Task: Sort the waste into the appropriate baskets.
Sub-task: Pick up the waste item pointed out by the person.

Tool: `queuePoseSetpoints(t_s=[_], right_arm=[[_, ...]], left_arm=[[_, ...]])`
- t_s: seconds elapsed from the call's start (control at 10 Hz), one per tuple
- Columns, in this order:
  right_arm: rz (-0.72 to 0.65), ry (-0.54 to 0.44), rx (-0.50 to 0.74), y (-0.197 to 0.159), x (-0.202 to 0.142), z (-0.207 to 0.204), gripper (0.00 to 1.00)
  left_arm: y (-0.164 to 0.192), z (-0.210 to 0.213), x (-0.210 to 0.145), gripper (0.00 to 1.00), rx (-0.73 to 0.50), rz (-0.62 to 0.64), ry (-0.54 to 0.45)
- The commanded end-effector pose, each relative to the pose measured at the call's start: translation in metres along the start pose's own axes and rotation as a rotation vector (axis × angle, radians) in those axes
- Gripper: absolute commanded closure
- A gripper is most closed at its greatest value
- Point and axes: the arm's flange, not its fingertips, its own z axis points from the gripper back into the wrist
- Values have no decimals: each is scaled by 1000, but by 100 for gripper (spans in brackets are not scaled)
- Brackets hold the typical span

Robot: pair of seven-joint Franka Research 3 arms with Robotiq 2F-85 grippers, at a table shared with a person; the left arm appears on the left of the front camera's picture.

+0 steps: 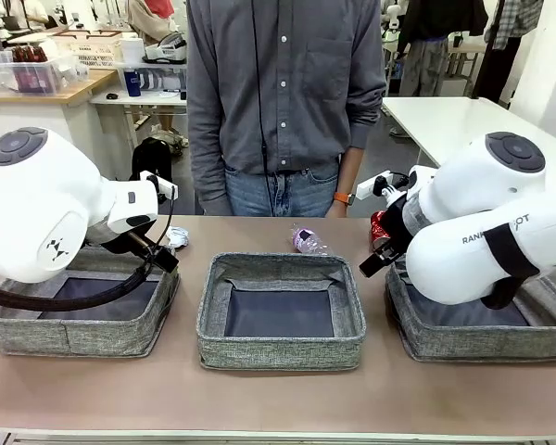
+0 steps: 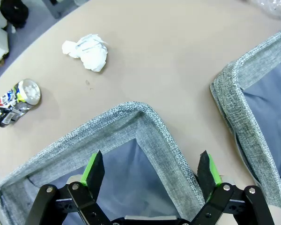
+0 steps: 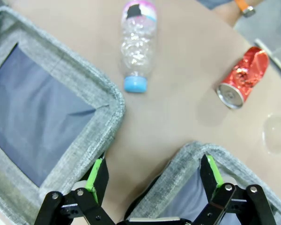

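Note:
Three grey fabric baskets stand in a row: left [image 1: 74, 336], middle [image 1: 280, 350], right [image 1: 473, 343]. My left gripper [image 2: 151, 171] hangs open and empty over the left basket's far corner [image 2: 147, 115]. Beyond it on the table lie a crumpled white paper wad [image 2: 89, 50] and a dark printed can [image 2: 16, 101]. My right gripper [image 3: 154, 176] is open and empty above the right basket's far rim. Ahead of it lie a crushed clear bottle with a pink label [image 3: 138, 44] and a red can [image 3: 243, 77]. The middle basket [image 3: 79, 79] is at its left.
A person stands at the table's far side, with an orange watch [image 1: 341, 197] on the wrist. Bottle [image 1: 306, 241], red can [image 1: 380, 227] and paper wad [image 1: 178, 239] lie behind the baskets. Both white arms hang over the outer baskets. A faint clear object [image 3: 274, 133] lies beside the right basket.

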Motion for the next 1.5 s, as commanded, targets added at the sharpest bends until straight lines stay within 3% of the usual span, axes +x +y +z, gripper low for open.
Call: queuePoseSetpoints(t_s=[0.0,0.1,0.4,0.5,0.6,0.7,0.8,0.9,1.1,1.2,1.4], right_arm=[[-56,10,-13,-2,9,37,0],[-44,-22,-27,-4,15,79,0],[-15,17,3,-9,20,182,0],[23,28,-2,-7,18,192,0],[-26,-20,-21,-7,18,154,0],[-26,-20,-21,-7,18,154,0],[-17,-4,-20,-5,15,194,0],[-128,-20,92,-11,16,186,0],[-476,-67,457,-34,11,199,0],[-541,-73,721,-45,-2,205,0],[-748,-180,994,-68,-33,200,0]], left_arm=[[-1,35,15,0,-45,27,71],[-1,79,31,0,-69,49,97],[-17,191,63,0,-104,-50,39],[-18,200,64,0,-88,-53,4],[-20,175,55,0,-90,-16,39],[-20,175,55,0,-90,-16,39],[-24,218,62,0,-84,-33,17],[-20,198,59,0,-309,-33,142],[21,201,40,0,-874,119,111],[44,200,27,0,-1021,236,83],[71,194,1,0,-1210,352,-35]])
